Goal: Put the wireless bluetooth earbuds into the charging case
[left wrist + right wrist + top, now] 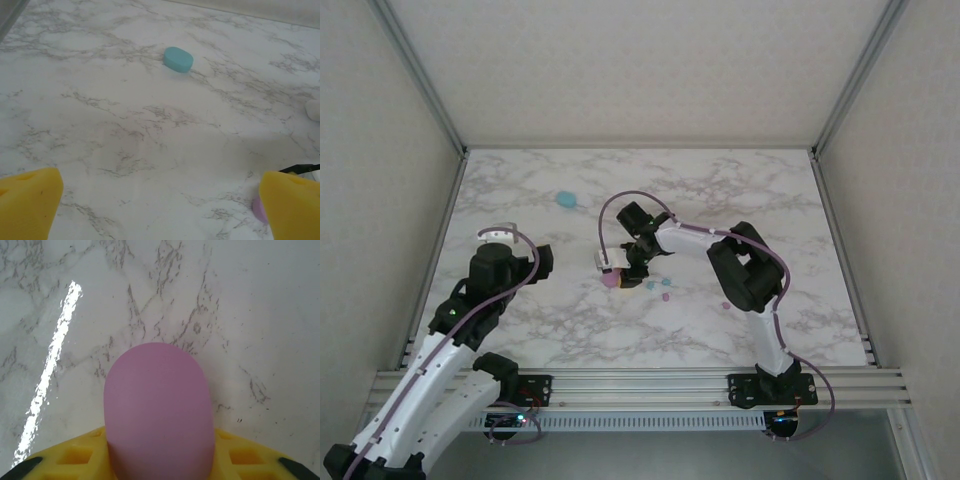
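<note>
Left gripper: spread wide above bare marble at the table's left side, its yellow fingers far apart and holding nothing.
Teal charging case: shut and lying flat, well ahead of the left gripper toward the back of the table. In the left wrist view its long axis runs roughly left to right, dipping slightly at the right end.
Pink charging case: lying on the marble near the table's centre. In the right wrist view its long axis runs straight away from the gripper, rounded end pointing outward.
Right gripper: reaching in from the right and closing on the pink charging case, with yellow fingers on both sides but not yet clamped on it.
Whitish rounded piece: cut off by the right edge of the left wrist view; what it is cannot be told.
Teal earbuds: two specks loose on the marble just right of the pink charging case, outside any case.
Pink earbud: just in front of the teal pair.
Second pink earbud: farther right, by the right arm's elbow. All four are too small to tell which way they point.
Marble table: white with grey veins.
</note>
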Controlling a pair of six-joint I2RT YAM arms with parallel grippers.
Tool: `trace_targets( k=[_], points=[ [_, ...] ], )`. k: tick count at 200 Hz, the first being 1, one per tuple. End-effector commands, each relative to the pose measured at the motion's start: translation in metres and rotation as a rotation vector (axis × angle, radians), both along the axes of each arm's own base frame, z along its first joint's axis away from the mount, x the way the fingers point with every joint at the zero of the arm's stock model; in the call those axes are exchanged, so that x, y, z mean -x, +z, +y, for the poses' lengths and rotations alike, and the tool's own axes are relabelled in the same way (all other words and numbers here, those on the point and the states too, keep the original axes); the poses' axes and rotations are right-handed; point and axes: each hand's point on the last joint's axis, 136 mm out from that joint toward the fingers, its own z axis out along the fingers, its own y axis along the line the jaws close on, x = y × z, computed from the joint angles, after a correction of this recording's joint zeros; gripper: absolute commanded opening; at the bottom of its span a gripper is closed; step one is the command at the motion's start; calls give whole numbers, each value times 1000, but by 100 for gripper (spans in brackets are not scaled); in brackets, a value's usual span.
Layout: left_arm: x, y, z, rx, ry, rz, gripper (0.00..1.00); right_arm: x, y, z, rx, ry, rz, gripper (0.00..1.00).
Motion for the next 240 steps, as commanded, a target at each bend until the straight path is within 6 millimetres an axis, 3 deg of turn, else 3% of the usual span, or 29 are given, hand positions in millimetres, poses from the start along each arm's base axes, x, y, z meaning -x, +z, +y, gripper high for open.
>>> trace_targets(
  k=[1, 33, 59, 71, 93, 121, 157, 240],
  points=[
    [-8, 11, -9, 80, -7, -27, 100, -1, 30, 4, -69, -94, -28, 33],
    [-34, 25, -24, 146, -13, -51, 100, -15, 94, -8, -192, -274, -146, 33],
    [-63, 49, -53, 214, -92, -36, 100, -11, 138, -40, -282, -408, -202, 33],
    [-75, 58, -70, 261, -150, -23, 100, -19, 158, -64, -327, -501, -228, 32],
    [-94, 75, -100, 349, -241, -5, 100, -17, 181, -95, -392, -614, -257, 32],
    [-105, 79, -129, 424, -334, 44, 99, -10, 195, -119, -428, -705, -264, 32],
    [-99, 82, -159, 462, -431, 89, 97, -4, 202, -130, -451, -750, -261, 32],
    [-74, 89, -193, 483, -553, 153, 96, 6, 213, -141, -489, -787, -268, 32]
  ],
)
